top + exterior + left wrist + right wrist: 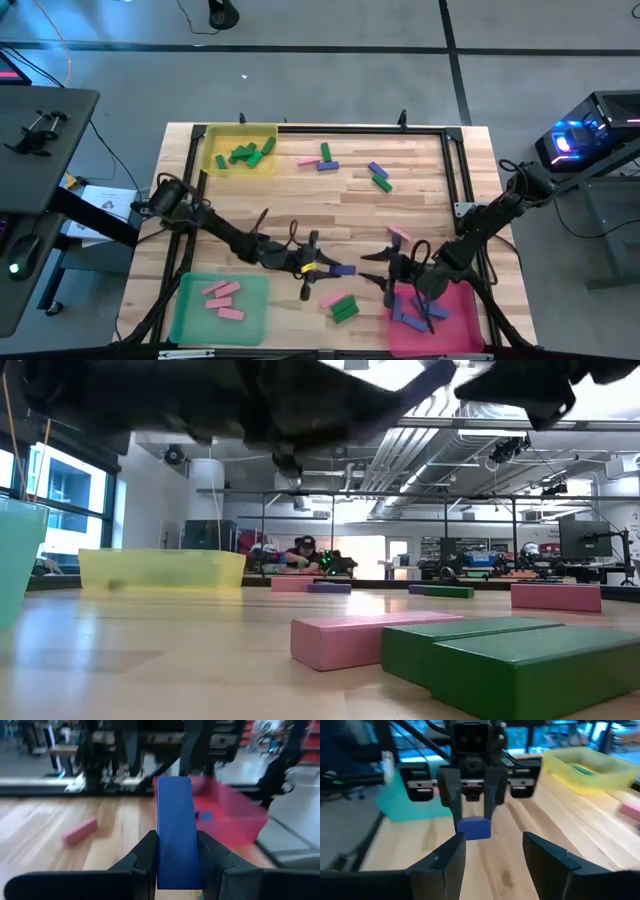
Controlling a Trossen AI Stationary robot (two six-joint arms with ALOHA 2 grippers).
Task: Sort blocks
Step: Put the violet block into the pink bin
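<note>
Two grippers face each other mid-surface: left gripper [177, 857] fingers clamped on small blue rectangular block [175, 827]; right gripper [492, 847] fingers apart, empty.

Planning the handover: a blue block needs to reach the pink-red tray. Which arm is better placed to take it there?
Right. The left gripper is already shut on the blue block, facing the pink-red tray. The right gripper hangs open and empty near that tray, so it only needs a handover.
</note>
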